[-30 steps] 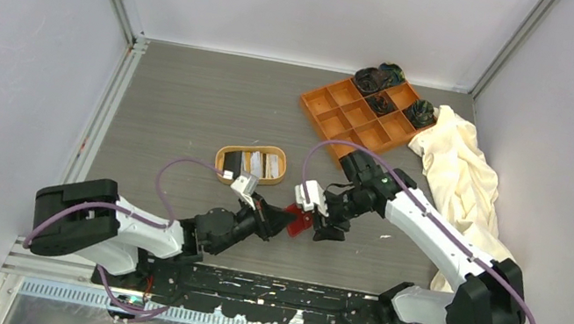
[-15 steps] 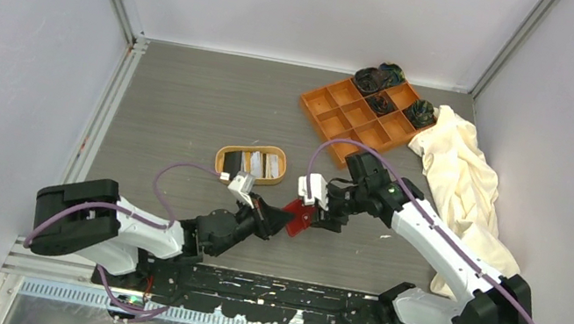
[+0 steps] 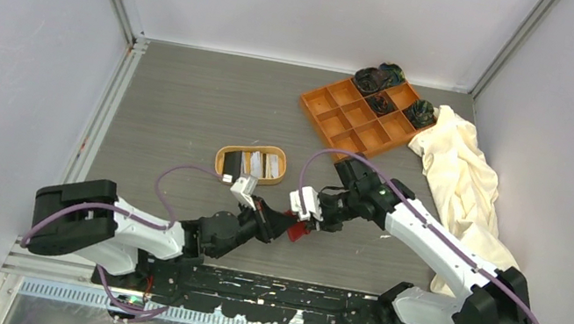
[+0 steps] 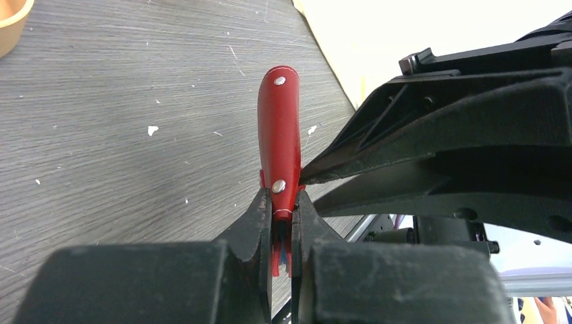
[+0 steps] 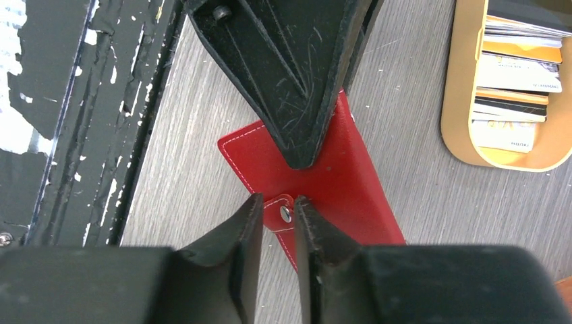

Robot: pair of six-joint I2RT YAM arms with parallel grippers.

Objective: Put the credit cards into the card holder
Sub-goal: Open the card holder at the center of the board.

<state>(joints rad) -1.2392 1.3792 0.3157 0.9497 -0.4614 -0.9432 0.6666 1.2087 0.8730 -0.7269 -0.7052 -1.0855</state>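
Red card holder (image 4: 278, 135) is clamped in the left pincer (image 4: 282, 201)
Its snap tab (image 5: 283, 212) is straddled by the narrowed right pincer (image 5: 278, 219); a pinch cannot be told; credit cards (image 5: 516, 67) are stacked in the tan dish (image 5: 459, 115).

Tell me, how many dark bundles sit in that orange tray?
4, in the orange tray: far-left bundle, far bundle, middle bundle, right bundle beside the cream cloth. None seems hidden.
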